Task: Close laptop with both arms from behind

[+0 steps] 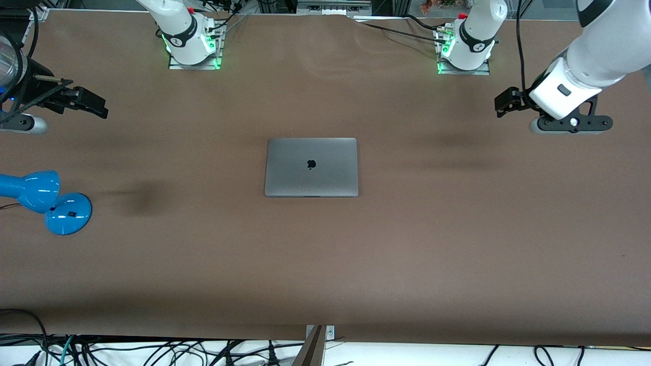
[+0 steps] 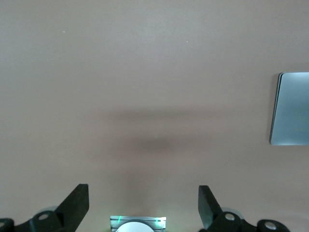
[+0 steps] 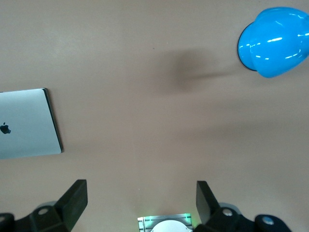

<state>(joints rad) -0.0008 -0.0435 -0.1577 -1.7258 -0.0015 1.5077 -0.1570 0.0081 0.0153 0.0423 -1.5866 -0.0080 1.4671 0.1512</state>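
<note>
The space-grey laptop (image 1: pixel 311 166) lies flat in the middle of the brown table with its lid down and the black apple logo facing up. One edge of it shows in the left wrist view (image 2: pixel 291 108) and in the right wrist view (image 3: pixel 26 124). My left gripper (image 1: pixel 506 104) hangs open over bare table toward the left arm's end, well apart from the laptop; its fingers (image 2: pixel 77 203) hold nothing. My right gripper (image 1: pixel 89 104) hangs open over the right arm's end, fingers (image 3: pixel 75 200) also holding nothing.
A blue desk lamp (image 1: pixel 46 198) stands at the right arm's end of the table, nearer the front camera than the right gripper; its shade (image 3: pixel 275 41) shows in the right wrist view. Both arm bases (image 1: pixel 193 46) (image 1: pixel 465 48) stand along the table's back edge.
</note>
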